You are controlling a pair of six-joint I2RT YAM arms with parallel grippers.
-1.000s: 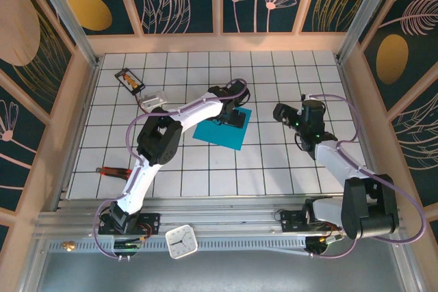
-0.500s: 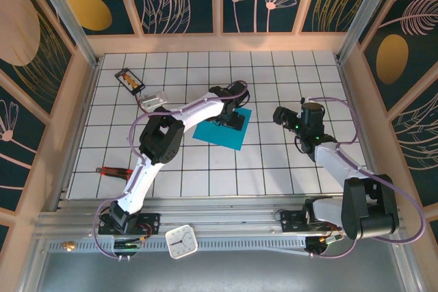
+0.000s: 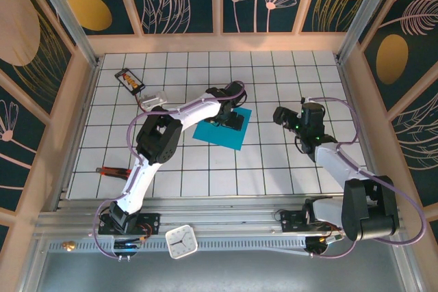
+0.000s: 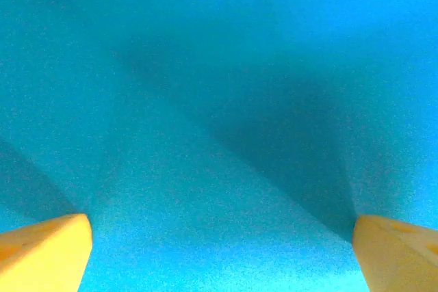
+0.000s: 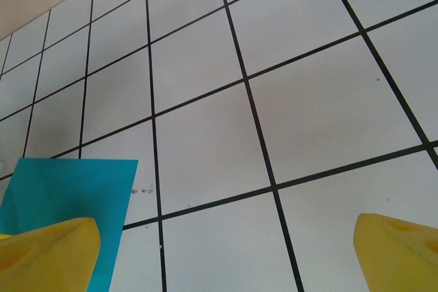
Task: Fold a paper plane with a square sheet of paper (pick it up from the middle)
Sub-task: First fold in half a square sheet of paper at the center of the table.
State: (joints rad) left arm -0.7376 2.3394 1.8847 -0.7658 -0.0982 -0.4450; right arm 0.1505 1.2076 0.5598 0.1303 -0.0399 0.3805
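The square sheet of paper (image 3: 220, 131) is teal-blue and lies flat on the white tiled floor near the middle. My left gripper (image 3: 231, 120) is down over its middle part. In the left wrist view the sheet (image 4: 219, 100) lies very close under the camera. My left gripper (image 4: 219, 251) is open there, its yellow fingertips (image 4: 48, 251) wide apart with only paper between them. My right gripper (image 3: 279, 113) hovers open over bare tiles to the right of the sheet. From the right wrist, a corner of the sheet (image 5: 65, 193) lies left of my right gripper (image 5: 226, 251). The paper plane is out of view.
A small black card with orange marks (image 3: 130, 81) lies at the back left, with a pale small object (image 3: 153, 99) near it. A red-and-black tool (image 3: 115, 171) lies at the front left. A white clock (image 3: 181, 242) sits on the front rail. Wooden walls surround the floor.
Almost nothing differs. The left gripper stays low over the sheet with its elbow shifted slightly. The right gripper has nudged a little and stays open.
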